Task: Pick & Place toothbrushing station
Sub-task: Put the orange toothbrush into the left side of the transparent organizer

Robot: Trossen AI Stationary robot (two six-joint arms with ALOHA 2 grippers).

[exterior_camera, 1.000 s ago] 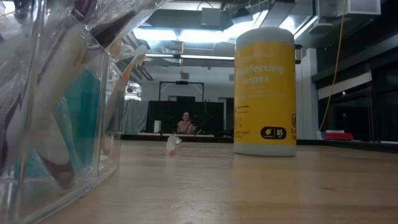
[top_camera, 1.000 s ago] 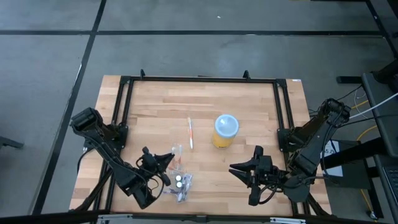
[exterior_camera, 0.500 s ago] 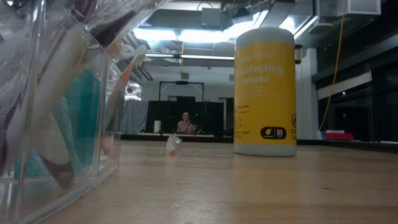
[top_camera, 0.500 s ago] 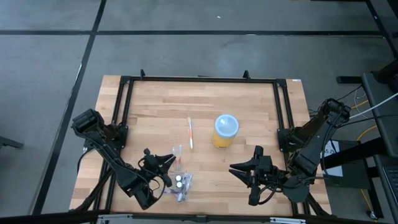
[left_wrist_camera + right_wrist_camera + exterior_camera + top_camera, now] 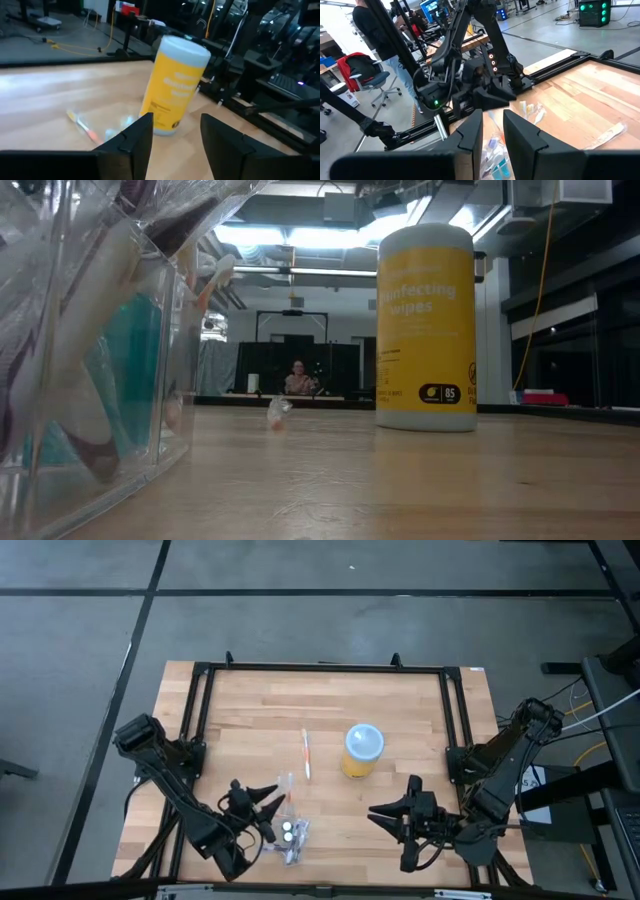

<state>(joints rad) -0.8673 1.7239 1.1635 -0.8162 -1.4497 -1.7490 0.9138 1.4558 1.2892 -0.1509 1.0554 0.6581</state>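
My left gripper (image 5: 266, 808) hovers with fingers spread, holding nothing, just beside the clear container (image 5: 291, 833) of toothbrushes and teal tubes, because I have just let go of a toothbrush there. My right gripper (image 5: 393, 810) waits open near the yellow canister of wipes.

Canister (image 5: 362, 747) right of toothbrush (image 5: 307, 754)

Wooden table (image 5: 400, 710) with the toothbrushing things

Ahead of the left gripper (image 5: 268, 802) lie a toothbrush (image 5: 306, 754) and yellow canister (image 5: 361, 751); the clear container (image 5: 290, 836) sits just beside it.
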